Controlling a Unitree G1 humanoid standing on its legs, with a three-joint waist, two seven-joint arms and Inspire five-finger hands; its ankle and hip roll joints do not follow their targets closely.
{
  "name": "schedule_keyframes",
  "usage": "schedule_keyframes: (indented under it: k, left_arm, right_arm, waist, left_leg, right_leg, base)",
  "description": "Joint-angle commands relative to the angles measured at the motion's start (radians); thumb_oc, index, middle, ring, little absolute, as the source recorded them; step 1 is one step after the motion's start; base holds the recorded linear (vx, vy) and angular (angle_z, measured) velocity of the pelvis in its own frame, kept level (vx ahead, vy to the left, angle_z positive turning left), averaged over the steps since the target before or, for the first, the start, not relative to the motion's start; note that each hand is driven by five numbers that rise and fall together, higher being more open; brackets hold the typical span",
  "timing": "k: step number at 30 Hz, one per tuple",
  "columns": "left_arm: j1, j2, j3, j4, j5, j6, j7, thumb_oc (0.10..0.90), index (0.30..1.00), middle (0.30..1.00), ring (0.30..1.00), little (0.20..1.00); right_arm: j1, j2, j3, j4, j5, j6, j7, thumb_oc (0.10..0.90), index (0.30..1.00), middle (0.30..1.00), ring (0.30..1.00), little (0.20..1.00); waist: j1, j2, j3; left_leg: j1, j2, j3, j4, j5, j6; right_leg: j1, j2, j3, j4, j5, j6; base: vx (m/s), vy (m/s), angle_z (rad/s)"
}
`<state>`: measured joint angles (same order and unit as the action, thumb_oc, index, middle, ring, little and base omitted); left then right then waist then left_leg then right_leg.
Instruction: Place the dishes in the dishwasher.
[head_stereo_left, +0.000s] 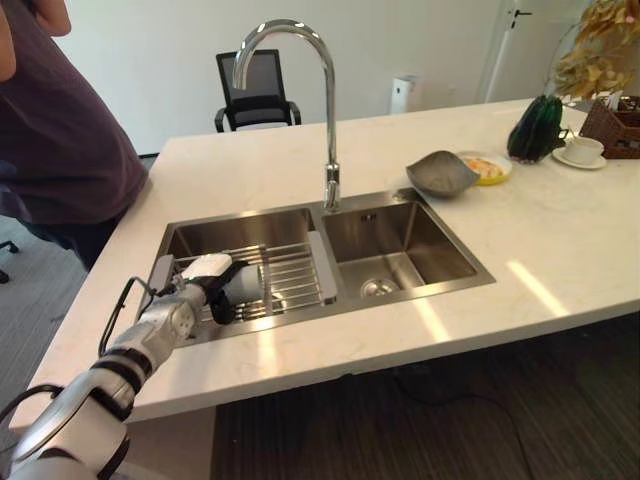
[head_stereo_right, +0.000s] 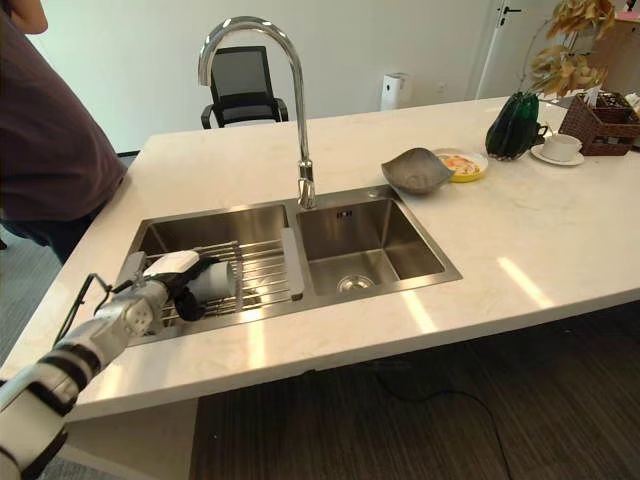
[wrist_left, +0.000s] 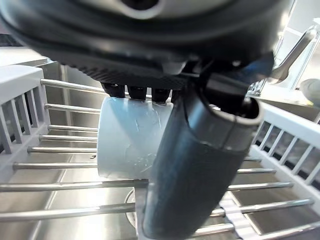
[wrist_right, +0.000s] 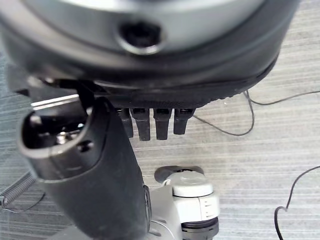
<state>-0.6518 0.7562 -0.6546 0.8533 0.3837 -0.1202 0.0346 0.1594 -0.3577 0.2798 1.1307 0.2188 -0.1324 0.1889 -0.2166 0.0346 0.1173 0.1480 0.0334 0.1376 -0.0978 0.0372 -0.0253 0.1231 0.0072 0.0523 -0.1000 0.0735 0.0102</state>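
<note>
Double stainless-steel sink (head_stereo_left: 400, 215) set into pale stone countertop (head_stereo_left: 540, 250). Tall curved chrome faucet (head_stereo_left: 330, 190) behind the divider between basins. Wire dish rack (head_stereo_left: 285, 275) sits in left basin. Left hand (head_stereo_left: 205, 285) over rack's left end, fingers open round white cup (head_stereo_left: 243, 282) lying on its side on the rack. Grey leaf-shaped bowl (head_stereo_left: 440, 173) behind right basin, touching small yellow plate (head_stereo_left: 490, 167) to its right. Farther right: dark green vase (head_stereo_left: 537, 128), white cup on saucer (head_stereo_left: 582, 151), wicker basket (head_stereo_left: 615, 128). Black office chair (head_stereo_left: 256, 92) beyond counter. Person (head_stereo_left: 55, 130) at counter's left.
</note>
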Motion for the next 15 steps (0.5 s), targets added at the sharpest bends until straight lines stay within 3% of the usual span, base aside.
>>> schedule_keyframes:
  k: [1, 6, 7, 8, 12, 15]
  left_arm:
    - [-0.257, -0.021, 0.004, 0.142, 0.045, 0.007, 0.078, 0.8, 0.9, 0.9, 0.9, 0.9]
    - [-0.317, -0.071, -0.04, 0.311, 0.074, 0.025, 0.072, 0.8, 0.9, 0.9, 0.9, 0.9]
    - [-0.328, -0.075, -0.045, 0.342, 0.086, 0.033, 0.073, 0.654, 0.681, 0.681, 0.681, 0.681]
    - [-0.324, -0.077, -0.041, 0.362, 0.093, 0.037, 0.074, 0.4, 0.3, 0.3, 0.3, 0.3]
    - [-0.342, -0.073, -0.026, 0.388, 0.065, 0.039, 0.085, 0.4, 0.3, 0.3, 0.3, 0.3]
    - [-0.378, -0.029, -0.018, 0.234, 0.009, 0.001, 0.143, 0.4, 0.3, 0.3, 0.3, 0.3]
  right_arm:
    - [-0.076, -0.002, 0.054, 0.024, 0.011, -0.03, -0.006, 0.8, 0.9, 0.9, 0.9, 0.9]
    - [-0.142, 0.007, 0.064, 0.088, 0.002, -0.025, -0.028, 0.8, 0.9, 0.9, 0.9, 0.9]
    - [-0.155, 0.007, 0.067, 0.098, 0.003, -0.023, -0.036, 0.8, 0.9, 0.9, 0.9, 0.9]
    - [-0.165, 0.008, 0.068, 0.103, 0.006, -0.023, -0.04, 0.8, 0.9, 0.9, 0.9, 0.9]
    - [-0.192, 0.008, 0.076, 0.115, 0.022, -0.017, -0.045, 0.8, 0.9, 0.9, 0.9, 0.9]
    - [-0.171, 0.016, 0.072, 0.106, 0.031, -0.025, -0.046, 0.8, 0.9, 0.9, 0.9, 0.9]
  waist:
    - [-0.005, -0.003, -0.015]
    - [-0.018, 0.007, -0.015]
    - [-0.019, 0.01, -0.015]
    - [-0.021, 0.011, -0.016]
    - [-0.026, 0.019, -0.018]
    - [-0.018, 0.017, -0.015]
  left_leg:
    - [0.043, -0.025, 0.064, 0.011, -0.1, -0.022]
    - [0.048, -0.024, 0.08, 0.011, -0.102, -0.021]
    - [0.051, -0.024, 0.085, 0.011, -0.103, -0.021]
    - [0.051, -0.023, 0.088, 0.011, -0.104, -0.021]
    - [0.053, -0.024, 0.101, 0.011, -0.106, -0.02]
    - [0.05, -0.024, 0.095, 0.011, -0.105, -0.021]
  right_leg:
    - [-0.015, -0.007, 0.047, 0.069, -0.128, 0.083]
    - [-0.017, -0.001, 0.058, 0.068, -0.123, 0.084]
    - [-0.017, -0.001, 0.061, 0.067, -0.121, 0.085]
    - [-0.017, 0.0, 0.065, 0.067, -0.121, 0.085]
    - [-0.018, 0.004, 0.079, 0.065, -0.118, 0.085]
    - [-0.02, 0.002, 0.074, 0.066, -0.117, 0.086]
  base:
    - [-0.01, -0.005, -0.1]
    - [-0.01, 0.002, -0.12]
    - [0.0, -0.002, -0.25]
    - [0.0, 0.0, -0.17]
    - [0.0, 0.001, -0.09]
    - [-0.01, -0.004, -0.03]
